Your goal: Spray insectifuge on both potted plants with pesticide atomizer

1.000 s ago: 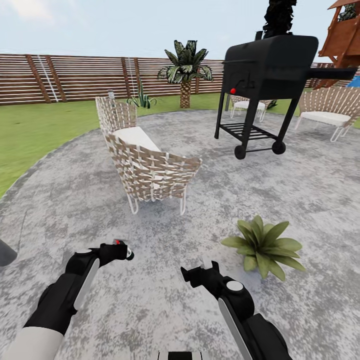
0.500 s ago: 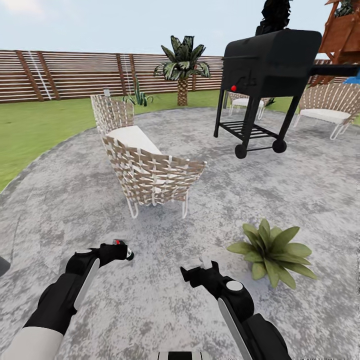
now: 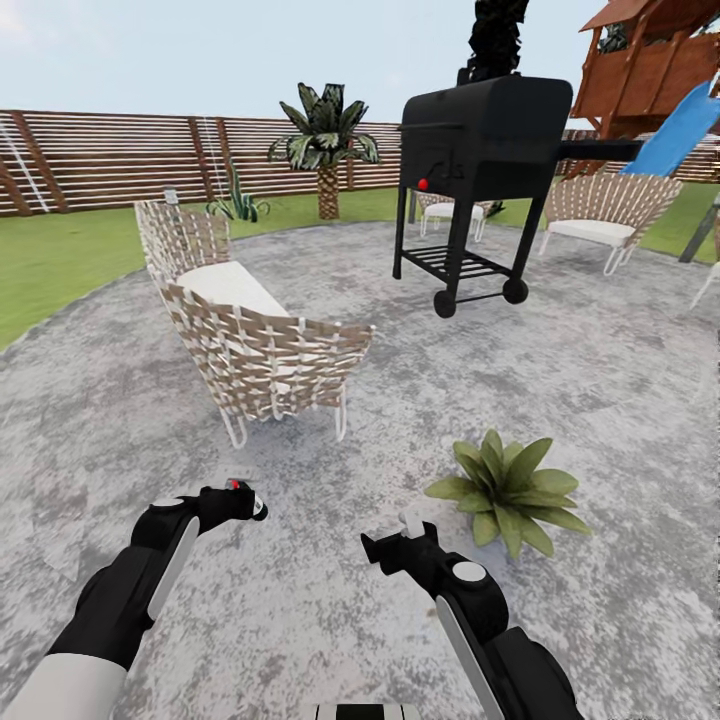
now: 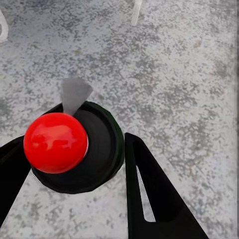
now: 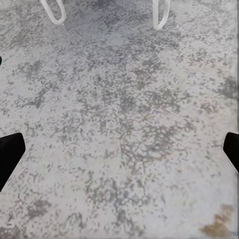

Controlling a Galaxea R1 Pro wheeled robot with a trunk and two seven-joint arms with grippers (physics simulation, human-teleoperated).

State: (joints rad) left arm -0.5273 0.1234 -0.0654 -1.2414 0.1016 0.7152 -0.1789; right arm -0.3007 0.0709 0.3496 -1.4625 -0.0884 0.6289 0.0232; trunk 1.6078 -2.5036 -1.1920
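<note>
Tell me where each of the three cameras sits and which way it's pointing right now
Head view: on the head, facing forward and down over the paving, chair, grill and potted plant; both arms show.
Left wrist view: on the left arm, facing down along the left gripper shut on the atomizer.
Right wrist view: on the right arm, facing down; right gripper open.
Shared: grey paving and white chair legs.

potted plant [image 3: 508, 490] right of woven chair [image 3: 255, 335], grill [image 3: 478, 170] behind

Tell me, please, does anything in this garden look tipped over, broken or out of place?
Nothing stands out. The woven chair and the black grill stand upright on the grey paving, and the potted plant sits intact near the right claw.
</note>
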